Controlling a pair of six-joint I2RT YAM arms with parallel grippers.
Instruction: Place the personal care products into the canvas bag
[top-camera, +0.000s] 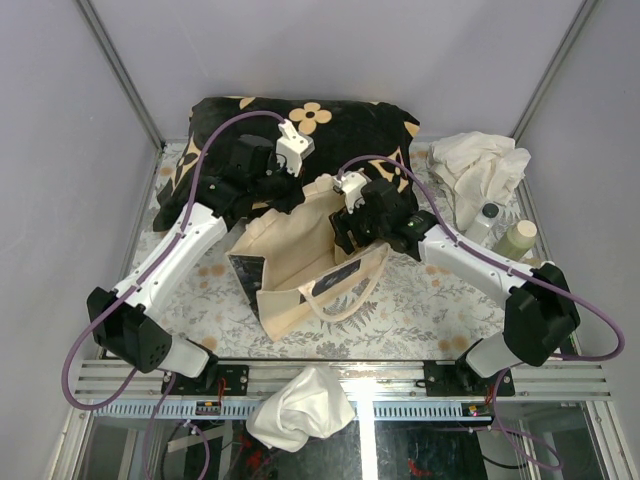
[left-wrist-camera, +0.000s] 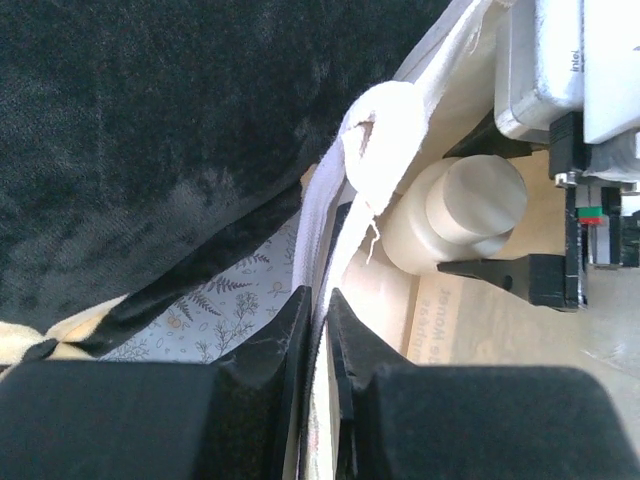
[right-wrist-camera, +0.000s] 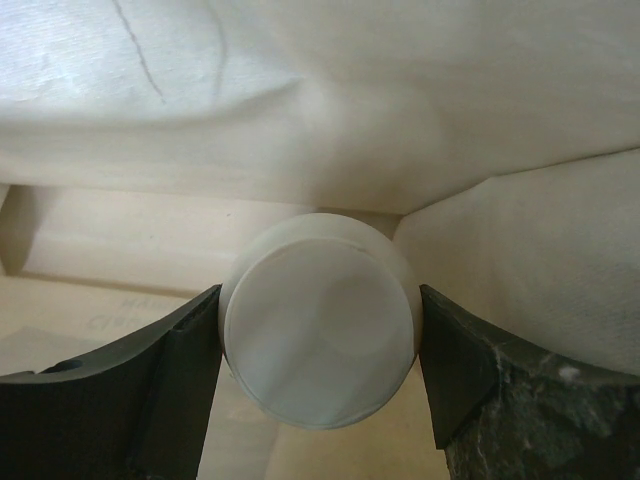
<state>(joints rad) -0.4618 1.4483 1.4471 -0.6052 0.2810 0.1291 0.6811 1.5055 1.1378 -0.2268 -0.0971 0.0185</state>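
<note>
1. Canvas bag (top-camera: 300, 270): cream tote w/ dark print, lying mid-table just in front of black cushion (top-camera: 300, 115). Mouth is lifted open betw. both arms; one loop handle trails toward near edge.
2. L gripper (left-wrist-camera: 318, 300): fingers nearly together, pinching bag's rim fabric and holding the opening up. Cushion is close behind it.
3. R gripper (right-wrist-camera: 318, 330): fingers mostly open, clamped on white bottle (right-wrist-camera: 315, 350), one pad on each side of its round body. Left wrist view shows this bottle inside the bag mouth, canvas on both sides of it.
4. Progress (est.): one product is mid-insertion and not yet released. No other bottle is seen inside, but the bag's bottom is not in view, so contents can't be confirmed.
5. Left to do: clear bottle (top-camera: 487, 222) w/ dark cap and yellow-green bottle (top-camera: 518, 240) w/ beige cap, both upright at table's right side, just beside white cloth (top-camera: 480, 165) and well apart from the bag. That makes at least 2 more trips after this drop.
6. Surface: table (top-camera: 400, 300) w/ pale floral-print cover, metal rail along near edge, second white cloth (top-camera: 300, 405) draped over it.
7. Room: plain pale-grey walls, slim metal corner posts. Purple cables run along both arms.
</note>
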